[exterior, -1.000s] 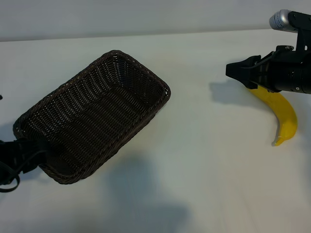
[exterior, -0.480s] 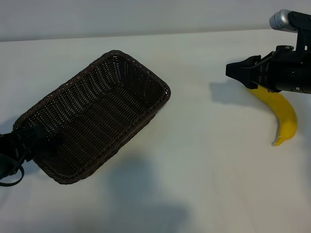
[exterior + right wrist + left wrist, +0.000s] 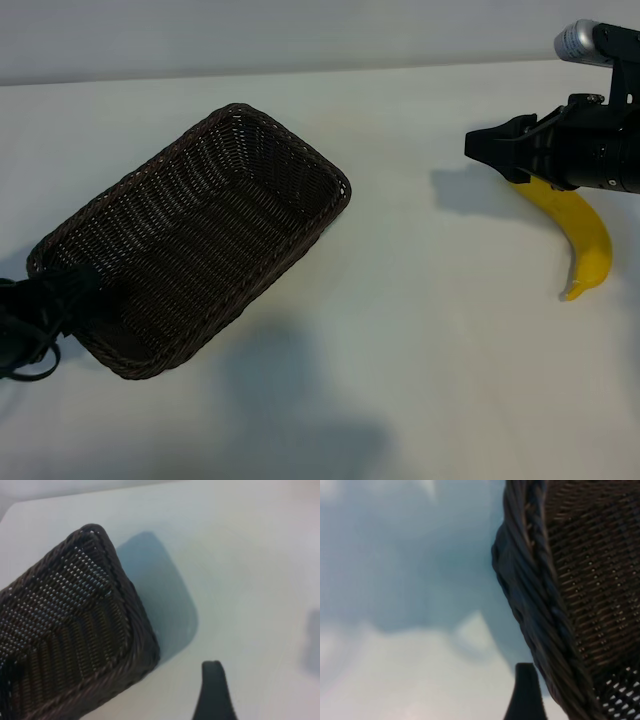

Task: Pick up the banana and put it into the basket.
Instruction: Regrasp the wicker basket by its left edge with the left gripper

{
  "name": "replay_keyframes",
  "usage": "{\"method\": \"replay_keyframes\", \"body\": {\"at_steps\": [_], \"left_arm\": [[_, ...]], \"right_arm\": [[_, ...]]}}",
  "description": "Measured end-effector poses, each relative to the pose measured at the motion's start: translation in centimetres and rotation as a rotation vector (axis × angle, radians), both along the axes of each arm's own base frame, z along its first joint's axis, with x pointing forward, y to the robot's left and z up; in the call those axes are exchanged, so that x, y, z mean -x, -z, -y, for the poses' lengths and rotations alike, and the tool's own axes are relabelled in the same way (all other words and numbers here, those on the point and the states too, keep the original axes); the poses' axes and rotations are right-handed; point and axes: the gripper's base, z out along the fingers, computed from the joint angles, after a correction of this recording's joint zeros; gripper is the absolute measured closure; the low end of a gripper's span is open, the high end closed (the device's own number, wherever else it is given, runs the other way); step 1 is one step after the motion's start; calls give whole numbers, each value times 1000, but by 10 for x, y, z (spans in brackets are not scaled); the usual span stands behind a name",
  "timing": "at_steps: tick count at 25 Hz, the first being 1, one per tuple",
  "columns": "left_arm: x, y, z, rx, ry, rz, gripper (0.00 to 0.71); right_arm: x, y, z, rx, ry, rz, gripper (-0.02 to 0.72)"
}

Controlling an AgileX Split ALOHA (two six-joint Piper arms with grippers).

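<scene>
The dark-brown woven basket (image 3: 200,250) lies slantwise on the white table, left of centre, with nothing inside. The yellow banana (image 3: 585,235) rests on the table at the far right. Its upper end is hidden under my right gripper (image 3: 482,146), which hovers open above the table with its tips towards the basket and nothing between them. My left gripper (image 3: 68,295) is at the basket's near left corner, open. In the left wrist view one finger (image 3: 526,695) stands just outside the braided rim of the basket (image 3: 540,595). The right wrist view shows a finger (image 3: 214,695) and the basket (image 3: 65,630) beyond it, but no banana.
The white table (image 3: 420,330) stretches bare between basket and banana and along the front. Its far edge meets a pale wall (image 3: 300,35). A silver cylinder (image 3: 577,42) on the right arm sticks up at the top right.
The left gripper has moved only slightly at the basket's near left corner. Basket, banana and right gripper have stayed in place.
</scene>
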Motion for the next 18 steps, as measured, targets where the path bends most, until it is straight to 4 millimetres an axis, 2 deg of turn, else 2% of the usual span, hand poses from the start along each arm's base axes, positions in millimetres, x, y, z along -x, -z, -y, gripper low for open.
{"method": "replay_keyframes", "body": {"at_steps": [18], "left_arm": [[-33,45,1,-30,-22,-59,137]], "right_arm": [[0,0,0,0,0,0,187]]}}
